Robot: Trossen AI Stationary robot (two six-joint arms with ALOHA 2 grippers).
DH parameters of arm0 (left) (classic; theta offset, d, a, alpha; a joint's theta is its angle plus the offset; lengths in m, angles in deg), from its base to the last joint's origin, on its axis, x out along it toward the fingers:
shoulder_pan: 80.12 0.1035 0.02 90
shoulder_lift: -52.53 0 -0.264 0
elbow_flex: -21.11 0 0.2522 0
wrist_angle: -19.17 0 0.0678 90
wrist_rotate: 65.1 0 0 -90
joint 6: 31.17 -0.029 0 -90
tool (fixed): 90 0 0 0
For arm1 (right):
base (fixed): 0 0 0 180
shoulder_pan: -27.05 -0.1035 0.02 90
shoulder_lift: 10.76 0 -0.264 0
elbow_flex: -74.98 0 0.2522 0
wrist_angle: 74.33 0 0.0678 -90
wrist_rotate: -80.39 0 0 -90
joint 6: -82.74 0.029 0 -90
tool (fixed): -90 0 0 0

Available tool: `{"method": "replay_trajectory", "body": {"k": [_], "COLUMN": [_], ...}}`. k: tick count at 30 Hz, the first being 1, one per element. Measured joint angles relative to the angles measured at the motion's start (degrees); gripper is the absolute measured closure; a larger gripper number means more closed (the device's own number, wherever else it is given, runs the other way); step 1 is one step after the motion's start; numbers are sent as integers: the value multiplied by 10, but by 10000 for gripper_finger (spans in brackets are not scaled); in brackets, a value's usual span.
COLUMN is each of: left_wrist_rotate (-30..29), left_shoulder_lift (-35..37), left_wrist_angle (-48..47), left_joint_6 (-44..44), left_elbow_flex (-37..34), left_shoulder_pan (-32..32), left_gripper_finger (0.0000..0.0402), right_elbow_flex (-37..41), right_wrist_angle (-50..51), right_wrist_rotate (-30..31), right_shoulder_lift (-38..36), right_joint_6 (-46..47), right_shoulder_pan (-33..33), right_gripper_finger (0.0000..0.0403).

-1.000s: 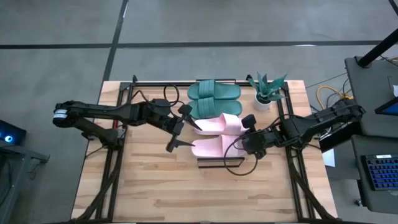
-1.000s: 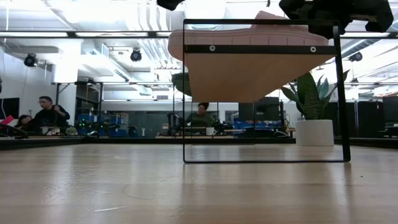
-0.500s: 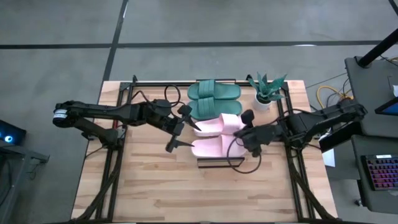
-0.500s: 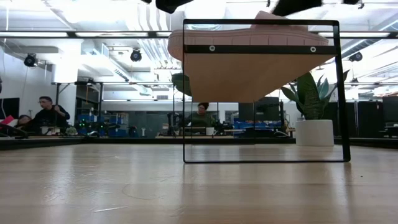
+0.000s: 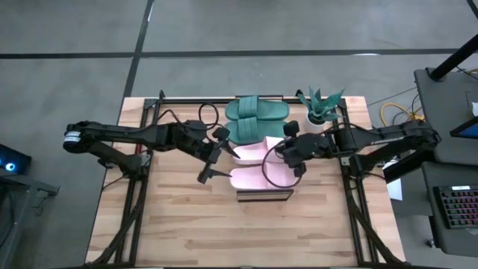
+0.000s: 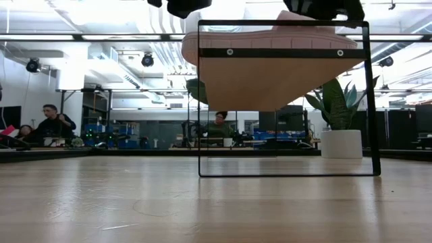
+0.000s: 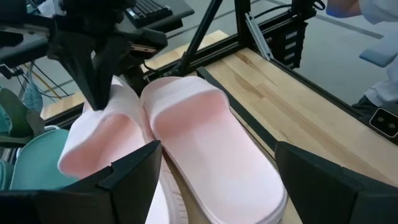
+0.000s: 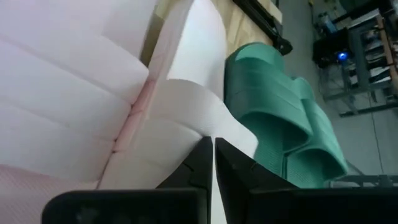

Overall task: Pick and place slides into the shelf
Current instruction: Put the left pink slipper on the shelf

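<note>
four slides on top of shelf: two green slides at far end, two pink slides nearer. left gripper spread wide at pink pair's end, gripping nothing. right gripper pinched shut, tips pressed on strap of pink slide nearest green pair. potted plant beside shelf.
</note>
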Motion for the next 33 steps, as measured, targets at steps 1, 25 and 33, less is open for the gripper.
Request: {"method": "replay_trajectory", "body": {"k": [1, 25, 33], "left_wrist_rotate": [0, -72, -201], "left_shoulder_lift": [0, -4, -12], "left_wrist_angle": [0, -76, -49], "left_joint_6": [0, -67, -139], "left_elbow_flex": [0, -5, -31], "left_shoulder_pan": [0, -21, -34], "left_gripper_finger": [104, 104, 104], "right_elbow_flex": [2, -31, -54], "right_wrist_angle": [1, 0, 1], "right_wrist_rotate": [-1, 42, 43], "right_shoulder_lift": [1, -39, -41], "right_joint_6": [1, 4, 37], "right_shoulder_pan": [0, -16, -16], "right_gripper_finger": [390, 346, 272]}}
